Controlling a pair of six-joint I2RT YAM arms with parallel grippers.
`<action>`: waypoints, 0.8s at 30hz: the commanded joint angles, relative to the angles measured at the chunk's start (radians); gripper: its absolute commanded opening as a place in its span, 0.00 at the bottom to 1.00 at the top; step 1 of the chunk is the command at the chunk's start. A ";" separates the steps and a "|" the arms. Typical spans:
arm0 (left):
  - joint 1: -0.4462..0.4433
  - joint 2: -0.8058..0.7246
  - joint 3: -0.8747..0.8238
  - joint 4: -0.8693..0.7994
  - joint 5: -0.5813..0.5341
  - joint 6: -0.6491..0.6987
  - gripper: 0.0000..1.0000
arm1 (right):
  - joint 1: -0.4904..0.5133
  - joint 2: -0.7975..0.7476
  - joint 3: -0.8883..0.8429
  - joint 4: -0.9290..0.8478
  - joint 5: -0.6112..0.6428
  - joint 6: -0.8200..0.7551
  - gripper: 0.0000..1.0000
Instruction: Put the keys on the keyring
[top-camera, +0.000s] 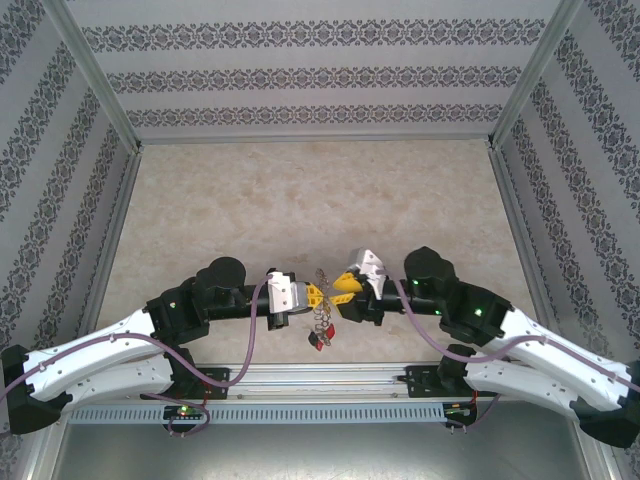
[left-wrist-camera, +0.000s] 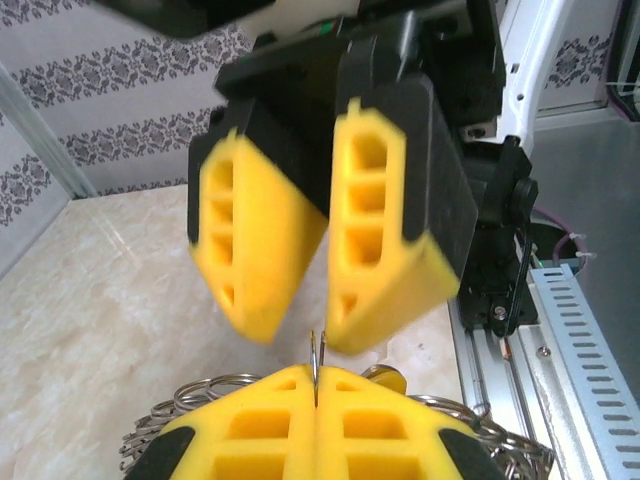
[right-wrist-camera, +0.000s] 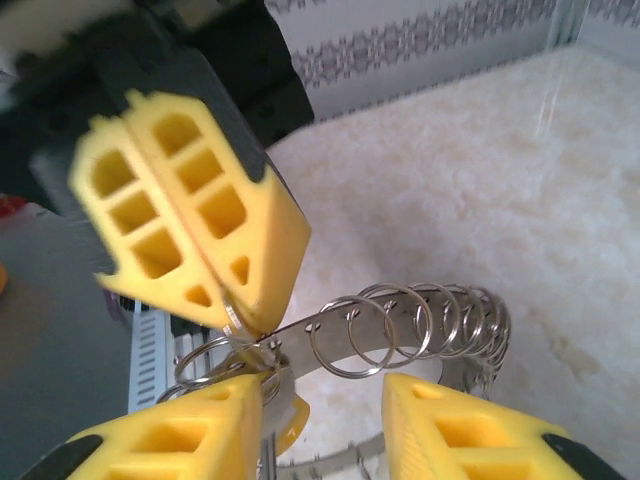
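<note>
Top external view: the keyring (top-camera: 320, 318) is held between the two arms, over the near edge of the desk (top-camera: 300, 200). The left end effector (top-camera: 314, 294) sits just left of the keyring's top, its yellow fingers pressed together and clamped on the ring. In the left wrist view a thin sliver of the ring's metal stands up out of the closed seam. The right end effector (top-camera: 342, 288) is just right of the keyring's top with its fingers spread apart. In the right wrist view they stand on either side of the ring's band. A row of small loops (right-wrist-camera: 420, 318) runs along that band, away from the left clamp. I cannot tell whether the right fingers touch the keyring. A red-headed key (top-camera: 318, 343) dangles at the keyring's lower end.
</note>
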 joint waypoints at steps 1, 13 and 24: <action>-0.005 -0.025 0.004 0.089 0.042 -0.032 0.00 | 0.005 -0.075 -0.037 0.039 0.014 -0.020 0.39; -0.003 -0.065 -0.028 0.220 0.145 -0.157 0.00 | 0.122 -0.005 0.006 0.139 -0.022 -0.155 0.37; 0.007 -0.081 -0.042 0.275 0.175 -0.195 0.00 | 0.147 -0.053 0.001 0.160 -0.013 -0.154 0.35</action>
